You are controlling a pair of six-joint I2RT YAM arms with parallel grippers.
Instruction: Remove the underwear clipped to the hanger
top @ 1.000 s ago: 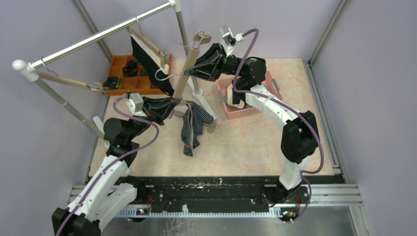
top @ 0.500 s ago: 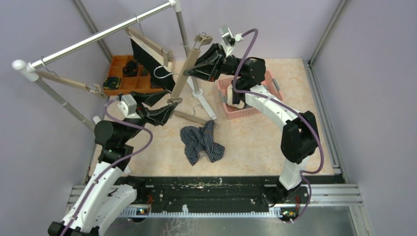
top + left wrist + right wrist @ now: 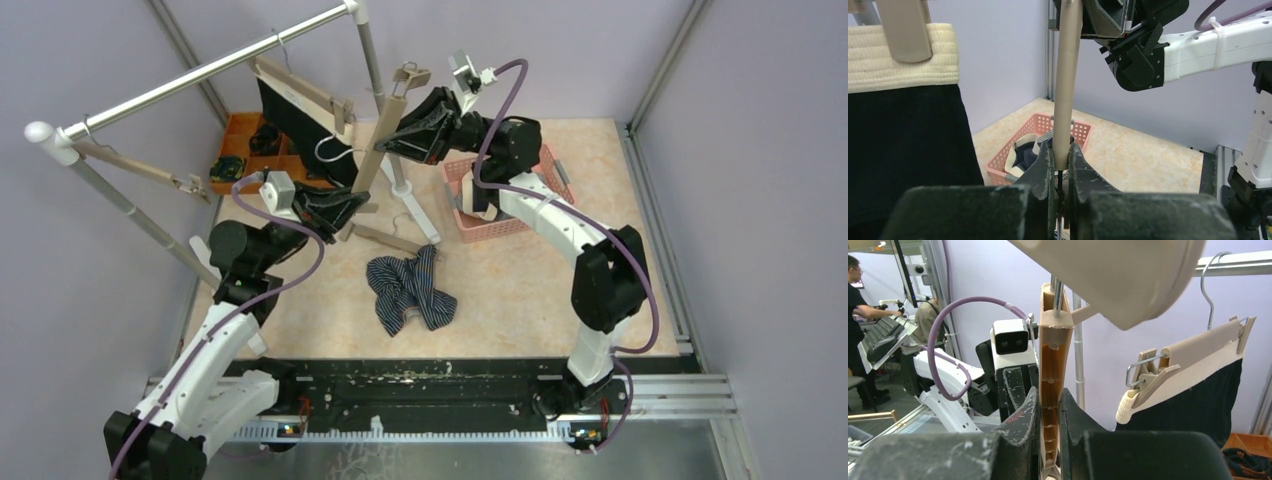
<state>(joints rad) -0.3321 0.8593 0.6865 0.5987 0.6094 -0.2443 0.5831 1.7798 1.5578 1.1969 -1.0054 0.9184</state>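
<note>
Since the earlier frame, the left gripper (image 3: 348, 207) has shifted onto the lower end of the tilted hanger (image 3: 378, 150). Its jaws pinch that bar, and the right gripper (image 3: 395, 142) pinches it higher up. Striped underwear (image 3: 410, 290) lies crumpled on the table (image 3: 520, 290). Black underwear (image 3: 300, 125) hangs clipped below the rail (image 3: 200, 75). The cloth should be light and limp; grasp below the waistband (image 3: 898, 60). The table is flat, and the walls (image 3: 60, 250) stand close.

White links (image 3: 545, 215), purple cables (image 3: 507, 66); L gripper (image 3: 1060, 155), R gripper (image 3: 1049, 396) scuffed blk.
</note>
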